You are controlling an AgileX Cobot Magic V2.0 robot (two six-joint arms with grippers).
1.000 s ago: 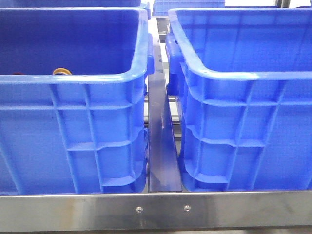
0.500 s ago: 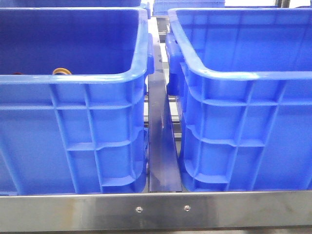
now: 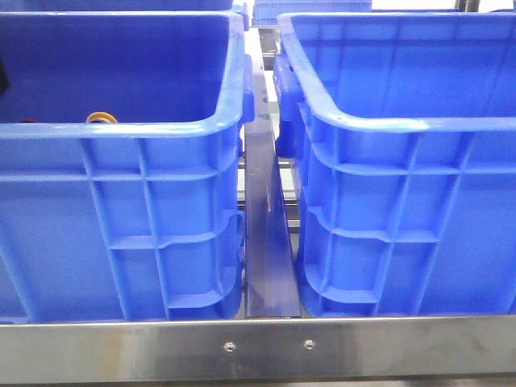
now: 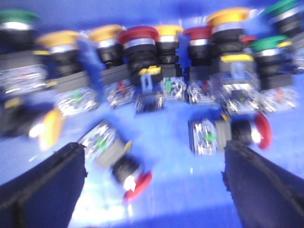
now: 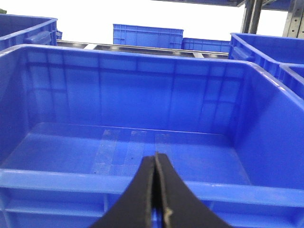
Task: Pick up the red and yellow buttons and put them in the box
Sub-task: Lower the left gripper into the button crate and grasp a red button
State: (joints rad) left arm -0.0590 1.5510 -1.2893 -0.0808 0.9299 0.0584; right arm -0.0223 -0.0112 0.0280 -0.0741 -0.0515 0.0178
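The left wrist view is blurred by motion. It looks down into a blue crate (image 3: 121, 129) holding a row of upright push buttons with red (image 4: 138, 34), yellow (image 4: 228, 16) and green (image 4: 268, 42) caps. Two red-capped buttons lie on their sides, one (image 4: 128, 172) between my left gripper's fingers and one (image 4: 240, 133) near the right finger (image 4: 266, 190). My left gripper (image 4: 154, 187) is open above the crate floor and holds nothing. The box (image 3: 403, 125) on the right is empty. My right gripper (image 5: 155, 161) is shut and empty, just outside the near rim of the box (image 5: 71, 179).
A yellow cap (image 3: 102, 118) peeks over the left crate's near rim. A metal rail (image 3: 266, 234) runs between the two crates, and a steel bar (image 3: 258, 347) crosses in front. More blue crates (image 5: 147, 35) stand further back.
A dark shape has come in at the far left edge of the front view, inside the left crate. The crates have not moved.
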